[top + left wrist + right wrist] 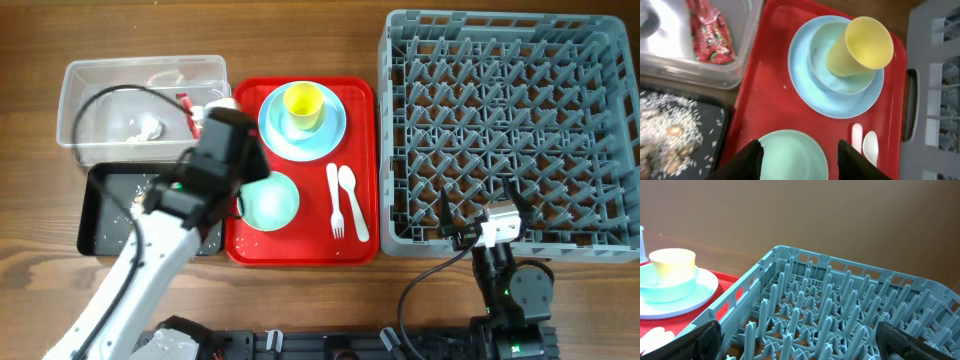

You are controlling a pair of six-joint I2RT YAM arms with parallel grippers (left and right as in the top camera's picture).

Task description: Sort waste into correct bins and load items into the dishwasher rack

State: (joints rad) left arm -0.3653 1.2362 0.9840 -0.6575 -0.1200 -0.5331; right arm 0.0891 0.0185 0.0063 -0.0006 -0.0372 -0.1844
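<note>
Left gripper [800,162] released: black fingers [751,161] parted, nothing between them. Directly under it is the smooth, round pale green bowl [790,155], sitting on the glossy flat red tray [765,100]; can't tell if the fingers touch the rim. Ahead of the gripper is the round light blue plate [805,95] carrying an inner blue dish [820,50], with the tapered yellow cup [862,47] standing in that. White plastic fork [334,200] and spoon [352,200] lie side by side just right of the gripper. Ahead-left is the clear rectangular tub [80,110], holding the crinkled red-and-white wrapper [710,35] and the crumpled white tissue [147,128]. Left of the gripper, the shallow black tray [90,215] holds brownish scraps [670,135] with white rice-like crumbs. Right gripper [795,330] wide apart and empty, hanging over the near edge of the grey grid rack [815,305]; the upright pegs run ahead of it, plate and cup well off to its left.
</note>
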